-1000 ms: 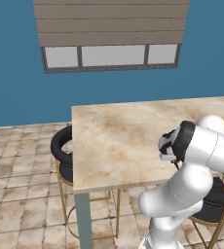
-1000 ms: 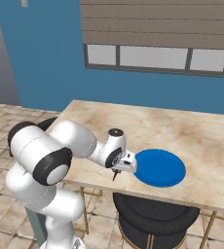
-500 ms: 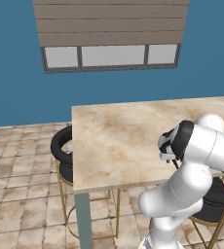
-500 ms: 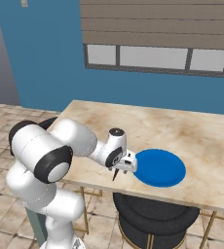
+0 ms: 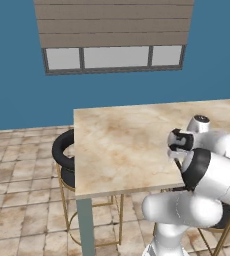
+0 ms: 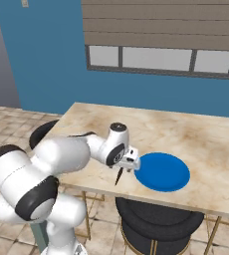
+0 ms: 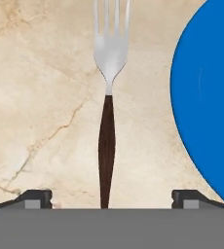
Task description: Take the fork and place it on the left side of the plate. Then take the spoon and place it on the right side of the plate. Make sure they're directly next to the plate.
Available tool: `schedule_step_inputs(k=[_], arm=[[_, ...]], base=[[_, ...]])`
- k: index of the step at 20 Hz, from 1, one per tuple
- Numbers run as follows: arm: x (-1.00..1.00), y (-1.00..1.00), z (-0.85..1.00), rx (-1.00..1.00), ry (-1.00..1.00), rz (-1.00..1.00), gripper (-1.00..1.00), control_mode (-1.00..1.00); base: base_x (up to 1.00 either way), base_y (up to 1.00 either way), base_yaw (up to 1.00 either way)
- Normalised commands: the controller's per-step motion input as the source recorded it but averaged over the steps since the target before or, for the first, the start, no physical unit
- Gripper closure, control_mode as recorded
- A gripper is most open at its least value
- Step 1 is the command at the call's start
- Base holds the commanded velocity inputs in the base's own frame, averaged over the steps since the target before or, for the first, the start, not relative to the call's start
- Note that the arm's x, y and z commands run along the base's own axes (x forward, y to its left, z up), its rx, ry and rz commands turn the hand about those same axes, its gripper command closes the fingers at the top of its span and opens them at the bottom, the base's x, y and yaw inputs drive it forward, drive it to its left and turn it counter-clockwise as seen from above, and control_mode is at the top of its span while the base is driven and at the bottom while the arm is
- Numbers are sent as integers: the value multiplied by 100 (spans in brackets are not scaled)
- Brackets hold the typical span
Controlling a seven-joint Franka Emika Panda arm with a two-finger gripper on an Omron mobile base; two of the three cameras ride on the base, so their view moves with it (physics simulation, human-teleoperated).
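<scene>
Fork laid left of plate.
Pincer spread wide, holding nothing, fork between its tips; spoon remains to place.

A big stone table stands by a blue wall. A window sits high up. Black stools wait on tan floor tiles.
</scene>
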Motion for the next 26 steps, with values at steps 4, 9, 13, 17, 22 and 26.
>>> schedule_step_inputs(k=[4, 9, 13, 17, 22, 26], arm=[[-30, 30, 91, 0, -7, 6, -100, -100], [-34, 70, 77, 0, 0, 8, -100, -100], [-40, 96, 47, -1, 7, 6, -100, -100], [-51, 100, 20, -2, 6, 6, -100, -100], [-69, 92, 3, 0, 1, 2, -100, -100], [-91, 14, 13, 1, -3, 0, -100, -100]], base=[[0, 0, 0], [0, 0, 0], [0, 0, 0], [0, 0, 0], [0, 0, 0], [0, 0, 0]])
